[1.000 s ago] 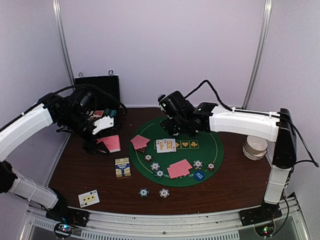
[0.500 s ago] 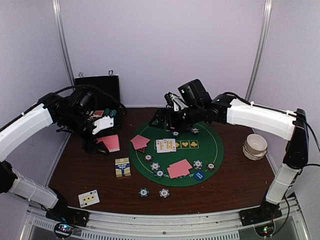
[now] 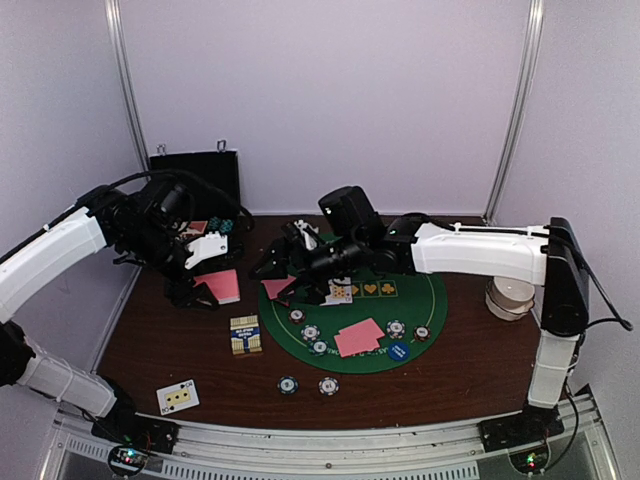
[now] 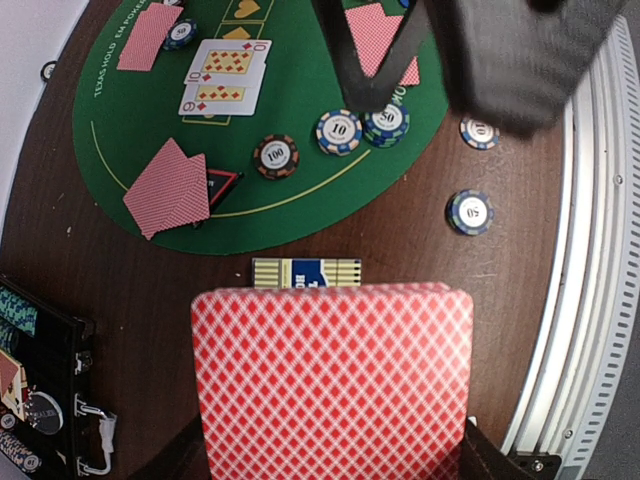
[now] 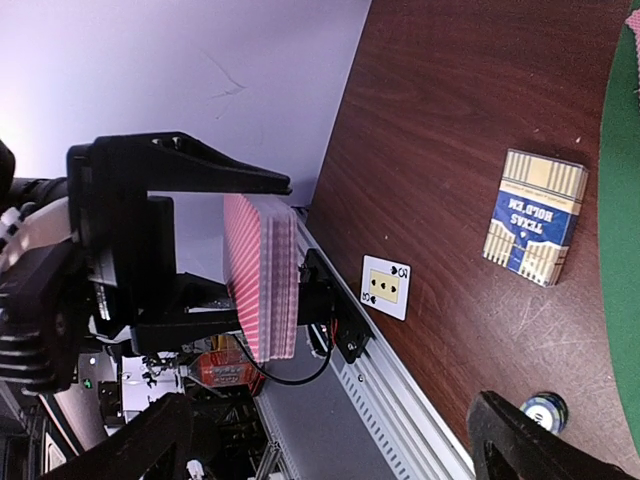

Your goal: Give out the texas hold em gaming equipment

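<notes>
My left gripper (image 3: pixel 200 288) is shut on a deck of pink-backed cards (image 3: pixel 220 286), held upright over the table's left side. The deck fills the lower middle of the left wrist view (image 4: pixel 335 385). My right gripper (image 3: pixel 282 270) is open and empty, just right of that deck. In the right wrist view the deck (image 5: pixel 262 275) shows edge-on between my wide fingers (image 5: pixel 530 450). On the green mat (image 3: pixel 440 290) lie face-up cards (image 3: pixel 340 291), pink card pairs (image 3: pixel 358 337), striped chips (image 3: pixel 310 333) and a blue disc (image 3: pixel 398 352). A red-black triangular marker (image 4: pixel 222 183) lies beside a pink pair (image 4: pixel 170 186).
A yellow-blue card box (image 3: pixel 245 334) lies left of the mat, two chips (image 3: pixel 288 384) in front of it. A face-up card (image 3: pixel 177 397) lies front left. The black case (image 3: pixel 195 175) stands at the back left, white bowls (image 3: pixel 510 296) at the right.
My right arm has swung left from the back of the mat to beside the held deck. My left arm and the deck have not moved.
</notes>
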Robot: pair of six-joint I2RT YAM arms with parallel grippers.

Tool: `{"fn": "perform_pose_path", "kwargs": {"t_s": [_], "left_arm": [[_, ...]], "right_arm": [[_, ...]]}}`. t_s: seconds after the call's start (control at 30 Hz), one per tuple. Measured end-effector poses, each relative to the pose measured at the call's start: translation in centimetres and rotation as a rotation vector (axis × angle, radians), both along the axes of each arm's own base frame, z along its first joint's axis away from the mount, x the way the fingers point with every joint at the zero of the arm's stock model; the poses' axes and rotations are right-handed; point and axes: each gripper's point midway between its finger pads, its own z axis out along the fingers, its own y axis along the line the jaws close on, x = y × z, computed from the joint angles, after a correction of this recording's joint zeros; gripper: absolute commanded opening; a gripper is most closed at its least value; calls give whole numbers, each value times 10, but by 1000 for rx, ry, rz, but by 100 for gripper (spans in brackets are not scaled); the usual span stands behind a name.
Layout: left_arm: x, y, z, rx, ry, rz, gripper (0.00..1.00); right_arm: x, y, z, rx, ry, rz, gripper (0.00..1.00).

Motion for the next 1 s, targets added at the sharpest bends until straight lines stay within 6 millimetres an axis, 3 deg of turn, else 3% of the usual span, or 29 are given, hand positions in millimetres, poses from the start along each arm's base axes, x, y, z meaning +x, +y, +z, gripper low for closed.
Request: {"fn": "perform_pose_path", "kwargs": {"t_s": [0.17,0.47,1.0], "left_arm": [[1,-1,1,-1,0,0,0],[2,-3,-2,-1,11,-3,0],[3,-5,2,-16,7,-7,0]], "right_arm": [[-8,22,-13,16,48,43,99],[-9,53,-7,111,90,73,99],[-6,93,-7,208,145,93,86]]}}
